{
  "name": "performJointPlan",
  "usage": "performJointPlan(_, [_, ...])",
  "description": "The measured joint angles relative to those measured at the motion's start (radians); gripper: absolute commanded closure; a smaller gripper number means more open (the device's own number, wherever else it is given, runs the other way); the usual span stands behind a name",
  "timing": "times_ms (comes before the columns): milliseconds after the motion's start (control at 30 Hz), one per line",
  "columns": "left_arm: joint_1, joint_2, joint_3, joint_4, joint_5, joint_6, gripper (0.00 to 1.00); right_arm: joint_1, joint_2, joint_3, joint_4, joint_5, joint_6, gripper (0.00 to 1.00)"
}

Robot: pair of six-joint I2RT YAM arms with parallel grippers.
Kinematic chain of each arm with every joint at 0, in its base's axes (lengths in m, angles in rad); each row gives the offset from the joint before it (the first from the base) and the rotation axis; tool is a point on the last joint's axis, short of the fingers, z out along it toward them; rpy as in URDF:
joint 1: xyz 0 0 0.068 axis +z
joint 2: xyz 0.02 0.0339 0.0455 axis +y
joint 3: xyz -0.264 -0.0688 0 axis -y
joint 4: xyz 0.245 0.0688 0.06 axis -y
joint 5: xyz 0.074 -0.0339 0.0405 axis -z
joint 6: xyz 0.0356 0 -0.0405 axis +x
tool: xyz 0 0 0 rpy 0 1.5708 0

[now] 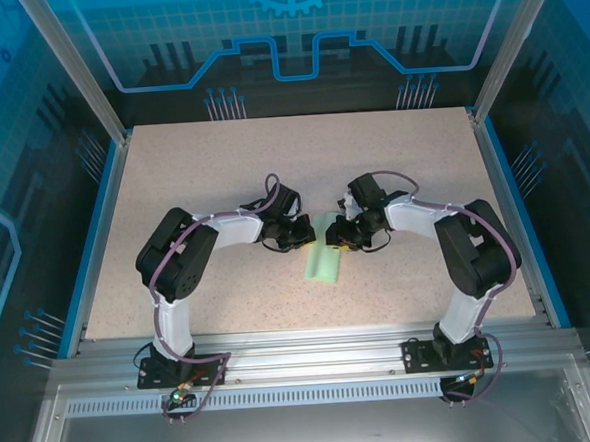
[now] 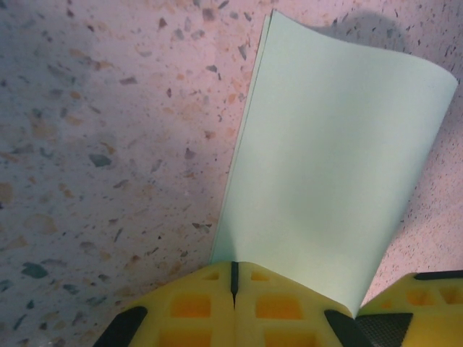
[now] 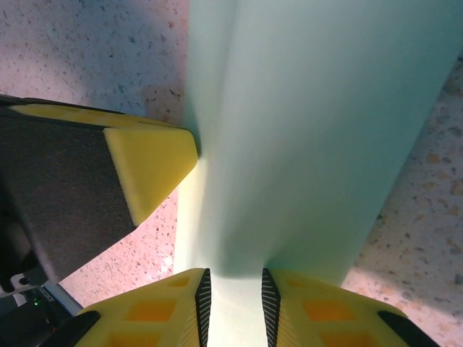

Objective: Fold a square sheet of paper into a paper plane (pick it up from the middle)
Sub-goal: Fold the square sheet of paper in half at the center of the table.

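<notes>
at table centre: square sheet of paper (image 1: 323, 264) lies folded double | left claw (image 2: 234, 278) at its 11 o'clock, clamped shut on the edge, i judge to steady the fold | right claw (image 3: 233, 296) at 1 o'clock, jaws narrowly apart around the paper, i cannot tell if it grips

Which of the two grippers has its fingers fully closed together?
The left gripper: its yellow fingers meet in a thin seam against the paper; the right gripper shows a gap with paper in it.

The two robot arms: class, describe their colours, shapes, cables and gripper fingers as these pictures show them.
Both the left arm and right arm have white links, bulky black joints, looping purple-grey cables and black bases. The left gripper and right gripper have yellow fingers with square recesses and black ribbed pads.
</notes>
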Motion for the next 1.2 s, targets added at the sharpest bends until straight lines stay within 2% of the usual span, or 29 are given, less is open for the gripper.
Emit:
performJointPlan(233, [0.0,0.0,0.0,-0.001,0.0,0.0,1.0,-0.015,0.028,-0.018,0.017,0.0,-0.001,0.73])
performJointPlan(467, [0.0,0.0,0.0,-0.001,0.0,0.002,1.0,-0.02,0.03,-0.032,0.016,-0.001,-0.004,0.7])
performJointPlan(867, [0.0,0.0,0.0,-0.001,0.0,0.003,1.0,-0.015,-0.034,0.019,-0.002,-0.046,-0.002,0.65])
performJointPlan(1200, [0.0,0.0,0.0,-0.002,0.0,0.003,1.0,0.013,0.044,0.063,0.005,-0.048,0.001,0.66])
